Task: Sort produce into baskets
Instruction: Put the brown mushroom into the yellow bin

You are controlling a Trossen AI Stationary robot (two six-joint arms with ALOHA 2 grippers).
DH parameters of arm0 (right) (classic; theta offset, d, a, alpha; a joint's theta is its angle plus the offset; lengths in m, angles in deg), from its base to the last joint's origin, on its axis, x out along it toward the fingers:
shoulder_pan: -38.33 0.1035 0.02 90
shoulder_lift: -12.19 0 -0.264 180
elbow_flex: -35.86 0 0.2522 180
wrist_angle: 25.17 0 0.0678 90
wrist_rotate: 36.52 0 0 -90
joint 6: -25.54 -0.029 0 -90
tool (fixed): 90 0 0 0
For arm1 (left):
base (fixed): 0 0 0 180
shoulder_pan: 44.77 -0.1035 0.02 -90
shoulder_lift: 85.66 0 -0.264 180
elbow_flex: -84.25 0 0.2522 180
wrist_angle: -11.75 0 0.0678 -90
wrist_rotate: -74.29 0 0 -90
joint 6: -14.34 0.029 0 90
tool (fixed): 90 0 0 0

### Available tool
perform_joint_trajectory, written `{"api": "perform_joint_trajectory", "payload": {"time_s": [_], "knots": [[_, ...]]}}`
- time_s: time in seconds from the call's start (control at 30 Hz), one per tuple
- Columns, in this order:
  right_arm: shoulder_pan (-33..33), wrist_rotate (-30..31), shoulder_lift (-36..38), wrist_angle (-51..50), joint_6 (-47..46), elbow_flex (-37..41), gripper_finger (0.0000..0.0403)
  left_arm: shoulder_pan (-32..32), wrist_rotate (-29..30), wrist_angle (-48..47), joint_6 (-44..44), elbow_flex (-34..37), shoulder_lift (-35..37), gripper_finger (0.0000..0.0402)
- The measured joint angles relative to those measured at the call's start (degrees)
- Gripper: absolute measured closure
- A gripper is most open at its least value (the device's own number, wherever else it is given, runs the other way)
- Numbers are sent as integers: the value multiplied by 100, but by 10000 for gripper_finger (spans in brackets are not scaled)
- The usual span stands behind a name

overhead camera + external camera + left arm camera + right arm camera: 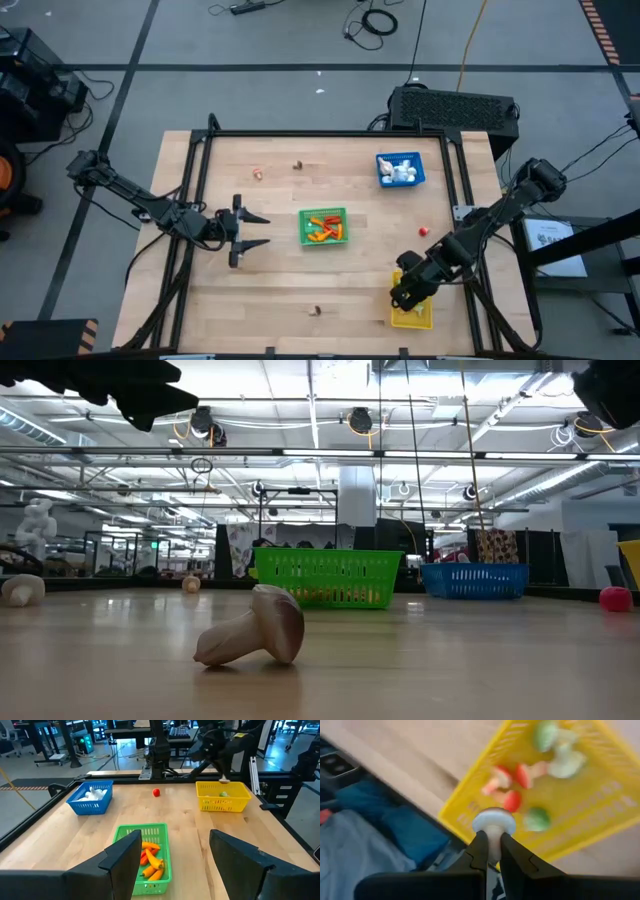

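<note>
The right end effector (490,851) is closed on a small white mushroom (493,822), stem held along the fingers, just above the yellow basket (600,827); the open left end effector (252,231) waits far away.

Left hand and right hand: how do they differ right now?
The left hand is open and holds nothing; the right hand is shut on a small white mushroom piece. The left hand hovers beside the green basket; the right hand is over the yellow basket. Both are dark, two-fingered hands.
</note>
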Motion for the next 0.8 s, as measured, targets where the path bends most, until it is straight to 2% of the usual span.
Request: {"api": "perform_joint_trajectory", "payload": {"time_s": [0.27, 0.6, 0.8], "knots": [[13, 16, 4, -657, 44, 0, 370, 0, 0, -2, 6, 0, 0, 159], [-15, -55, 25, -644, 178, 0, 267, 0, 16, -72, 10, 0, 0, 159], [-174, -265, 128, -674, 486, -193, 239, -2, 300, -78, 1, 0, 43, 159]]}}
